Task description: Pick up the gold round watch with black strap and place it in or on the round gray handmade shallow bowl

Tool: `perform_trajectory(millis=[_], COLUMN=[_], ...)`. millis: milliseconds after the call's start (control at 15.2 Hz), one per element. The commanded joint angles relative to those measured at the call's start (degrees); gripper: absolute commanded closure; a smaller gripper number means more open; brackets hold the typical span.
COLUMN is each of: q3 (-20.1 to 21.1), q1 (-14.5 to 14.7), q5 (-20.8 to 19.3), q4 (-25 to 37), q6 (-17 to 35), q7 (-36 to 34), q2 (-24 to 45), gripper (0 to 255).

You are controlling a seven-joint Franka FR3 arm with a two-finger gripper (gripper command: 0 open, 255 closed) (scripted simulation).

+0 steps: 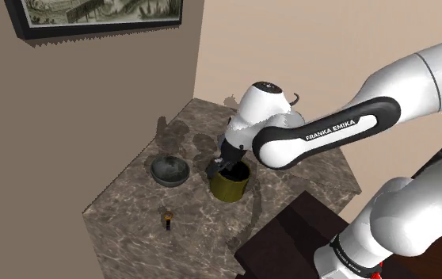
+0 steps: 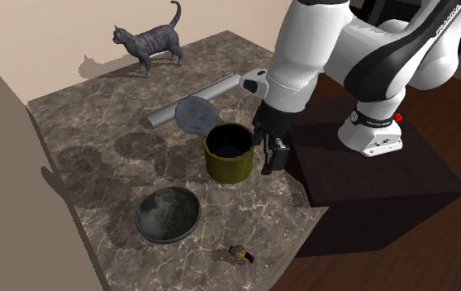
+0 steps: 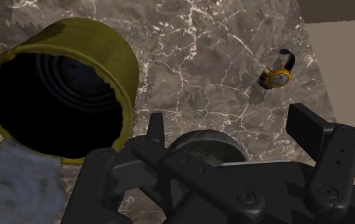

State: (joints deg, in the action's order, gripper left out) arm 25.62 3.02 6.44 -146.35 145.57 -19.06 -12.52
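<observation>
Hanging just beside the olive-yellow can (image 2: 229, 157), on the can's side toward the stand (image 2: 386, 186), the tool (image 2: 272, 159) points down at the dark marbled surface (image 2: 64, 116); its fingers (image 3: 156, 130) are spread apart with nothing between them (clear in the wrist view). The can stands upright and open-topped, dark inside, about mid-surface. Near the can, at its lower left in the second exterior view, the round gray shallow bowl (image 2: 168, 214) sits upright on the surface with nothing in it. The gold watch (image 2: 240, 253) with dark strap lies on the surface close to the edge, near the bowl but not touching it, well apart from the tool. Behind the can a gray tube (image 2: 179, 106) lies on its side with a gray disc (image 2: 194, 112) against it. A gray tabby cat figure (image 2: 150, 45) stands at the far end by the beige wall. A framed picture (image 1: 93, 16) hangs on the brown wall in the shoulder view.
</observation>
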Motion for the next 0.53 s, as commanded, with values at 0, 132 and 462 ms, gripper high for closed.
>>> perform_trajectory(millis=[0, 132, 462], q3=[2.64, 4.48, 3.21], q1=[-0.82, -1.75, 0.95], q5=[-3.81, -9.52, -27.3], q4=[1.49, 3.45, 10.35], q6=[3.04, 5.58, 8.9], q7=[-4.88, -10.46, -26.57], q2=[4.74, 9.97, 23.49], gripper=[0, 0, 0])
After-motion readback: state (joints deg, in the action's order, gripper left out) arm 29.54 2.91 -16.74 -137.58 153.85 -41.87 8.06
